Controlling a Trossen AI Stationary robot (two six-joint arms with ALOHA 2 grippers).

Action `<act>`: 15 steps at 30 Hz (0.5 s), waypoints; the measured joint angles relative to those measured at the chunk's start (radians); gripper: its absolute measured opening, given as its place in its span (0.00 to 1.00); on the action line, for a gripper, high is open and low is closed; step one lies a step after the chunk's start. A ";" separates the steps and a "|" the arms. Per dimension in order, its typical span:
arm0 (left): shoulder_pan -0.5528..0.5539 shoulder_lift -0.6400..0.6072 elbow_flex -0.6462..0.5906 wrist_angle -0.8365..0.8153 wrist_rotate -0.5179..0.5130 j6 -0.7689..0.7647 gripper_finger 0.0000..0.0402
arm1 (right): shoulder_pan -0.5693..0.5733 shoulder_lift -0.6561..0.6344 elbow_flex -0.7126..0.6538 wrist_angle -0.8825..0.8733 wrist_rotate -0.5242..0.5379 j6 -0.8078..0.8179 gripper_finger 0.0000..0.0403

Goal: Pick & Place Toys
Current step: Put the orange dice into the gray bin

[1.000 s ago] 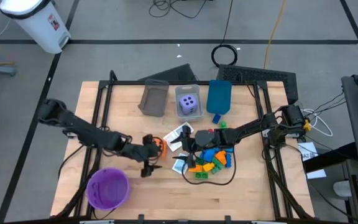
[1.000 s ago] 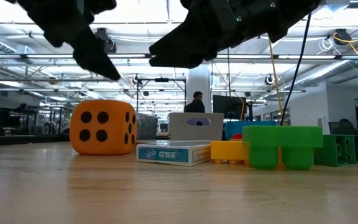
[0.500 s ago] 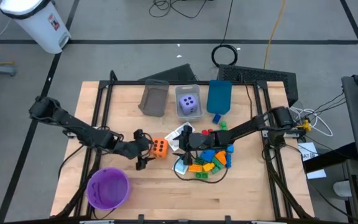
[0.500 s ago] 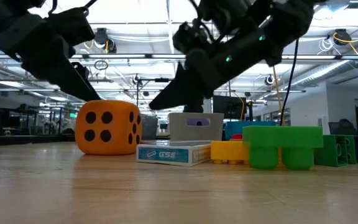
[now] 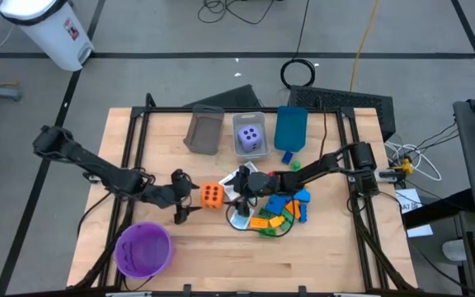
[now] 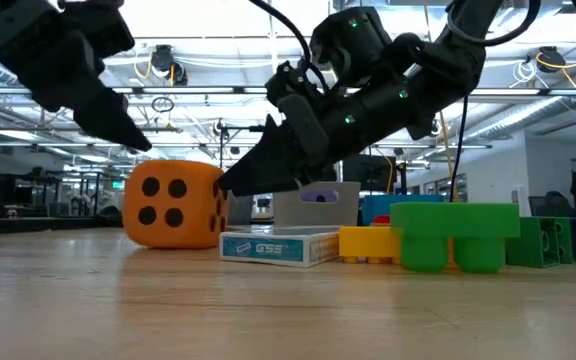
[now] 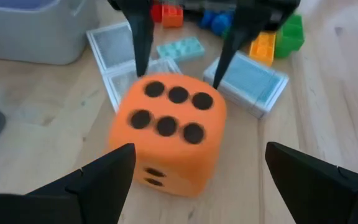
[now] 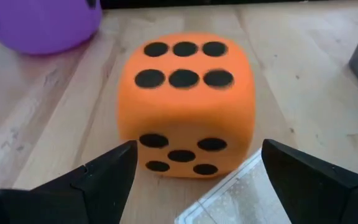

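Observation:
The orange die [image 5: 211, 195] rests on the table between my two grippers, its six-dot face up; it also shows in the left wrist view [image 7: 166, 134] and the right wrist view [image 8: 185, 102]. My left gripper [image 5: 188, 199] is open just left of the die, with its fingers [image 7: 104, 174] short of it. My right gripper [image 5: 236, 191] is open just right of the die, pointing at it. White-and-teal cards [image 5: 239, 176] and a pile of coloured bricks [image 5: 279, 210] lie under and beside the right arm. The purple die [image 5: 250, 134] sits in the clear bin.
A grey bin [image 5: 204, 130], the clear bin [image 5: 264, 120] and a blue bin [image 5: 291, 128] stand in a row at the back. The round purple bowl [image 5: 143, 250] sits at the front left. A card box [image 6: 278, 247] lies beside the die.
My left gripper has drawn back from the orange die toward the table's left edge. The die stays on the table. My right gripper has come down, over the cards, and now points at the die from the right.

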 joint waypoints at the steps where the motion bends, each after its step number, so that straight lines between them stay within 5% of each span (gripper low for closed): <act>1: 0.000 -0.008 0.000 -0.006 -0.001 0.001 0.91 | 0.000 0.000 0.000 0.001 0.000 -0.005 0.84; 15: -0.003 0.040 -0.004 -0.029 -0.031 -0.005 0.91 | 0.015 0.029 0.000 0.080 0.000 0.013 0.84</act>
